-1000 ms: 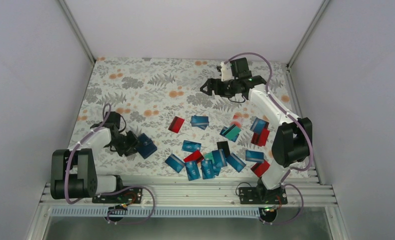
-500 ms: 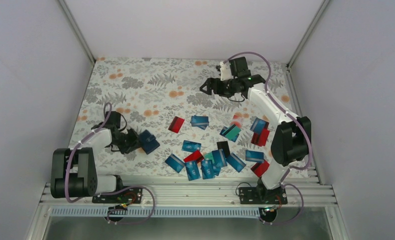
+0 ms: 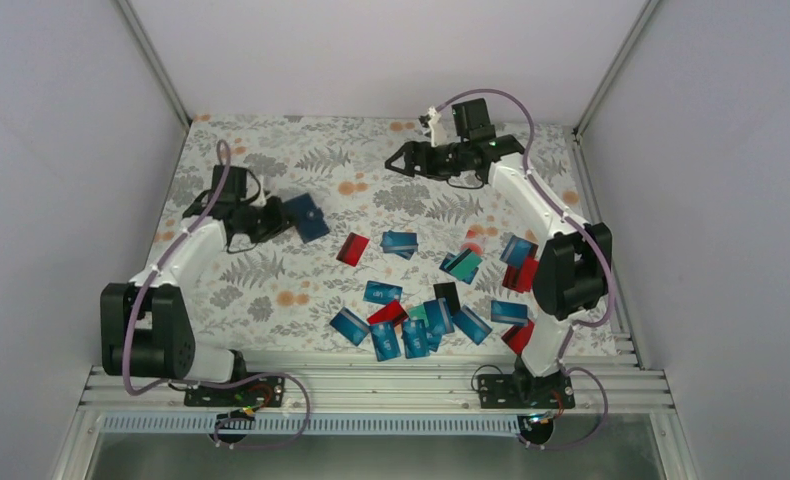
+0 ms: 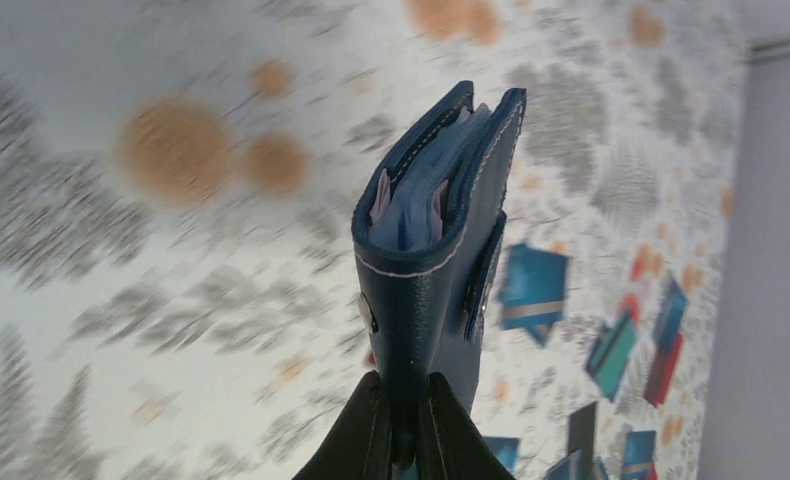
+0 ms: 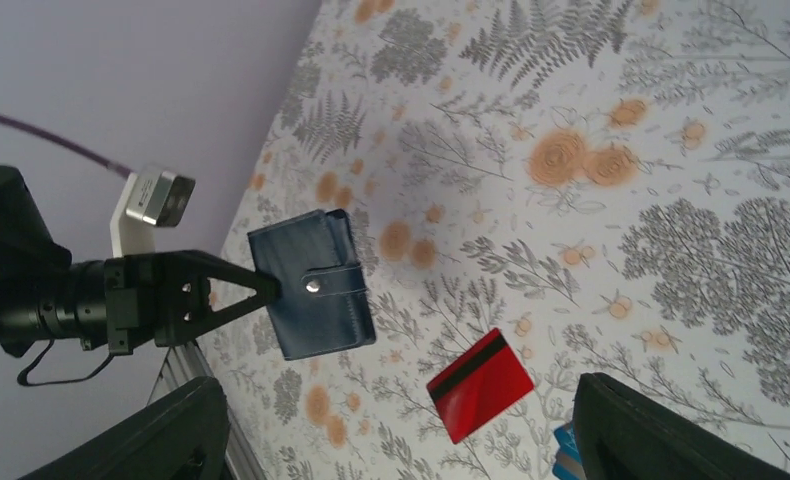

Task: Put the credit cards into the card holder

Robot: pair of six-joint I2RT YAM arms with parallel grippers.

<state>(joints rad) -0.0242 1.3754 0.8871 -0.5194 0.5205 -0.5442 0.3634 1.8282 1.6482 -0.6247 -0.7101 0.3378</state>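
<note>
Jaws of the left gripper were pinched tight on one edge of the card holder, which hung in the air over the left rear of the floral table. The holder's free edge pointed rightward toward the table's middle, snap side up. It looked nearly square, so its long axis was hard to tell. The right gripper stood wide and empty at the far side. The credit cards lay scattered toward the front.
</note>
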